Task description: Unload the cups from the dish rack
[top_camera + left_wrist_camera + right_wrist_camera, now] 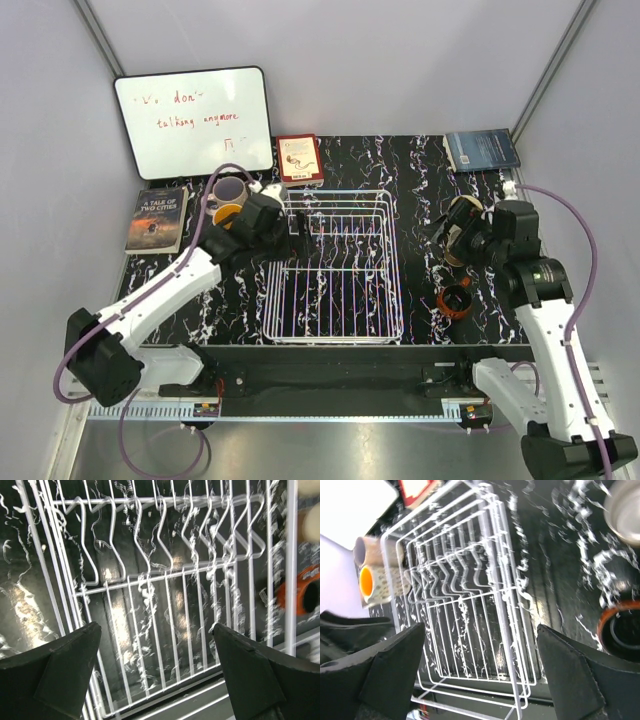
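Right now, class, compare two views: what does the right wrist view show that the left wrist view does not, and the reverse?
Right wrist only: the white rectangular whiteboard, the red book, a pale ceramic mug and one with an orange inside, beyond the white wire dish rack. Left wrist only: the left gripper up close, its black fingers open. Both: that rack and the squat orange-red mug.

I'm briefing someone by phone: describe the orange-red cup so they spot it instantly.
Find the white wire dish rack mid-table. Right of its near right corner, on the black marbled top, sits the orange-red cup. It is squat and dark inside, unlike the paler cup farther back.
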Motion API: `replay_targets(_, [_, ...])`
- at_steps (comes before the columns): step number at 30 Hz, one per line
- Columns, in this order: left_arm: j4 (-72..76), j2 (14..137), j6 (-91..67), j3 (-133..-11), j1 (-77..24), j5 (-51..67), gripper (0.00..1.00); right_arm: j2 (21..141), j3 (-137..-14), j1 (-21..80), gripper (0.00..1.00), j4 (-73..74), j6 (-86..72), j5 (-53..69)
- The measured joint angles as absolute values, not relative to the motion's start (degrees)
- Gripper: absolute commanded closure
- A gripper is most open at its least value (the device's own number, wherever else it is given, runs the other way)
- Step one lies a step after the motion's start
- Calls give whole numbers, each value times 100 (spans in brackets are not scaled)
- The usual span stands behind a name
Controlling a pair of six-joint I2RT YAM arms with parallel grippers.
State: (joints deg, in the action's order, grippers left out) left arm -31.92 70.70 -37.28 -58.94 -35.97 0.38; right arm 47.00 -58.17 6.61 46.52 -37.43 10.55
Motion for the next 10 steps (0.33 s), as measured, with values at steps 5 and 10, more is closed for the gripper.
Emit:
replay_targets(5, [-3673, 7100, -3378, -6169, -4383, -779, 1, 5098, -6716, 1658, 0, 4617, -3378, 650])
replay_targets(10, [-3841, 7094, -3301, -6261, -4609, -1192, 1, 5714, -7505, 2856, 0, 4543, -3044, -200])
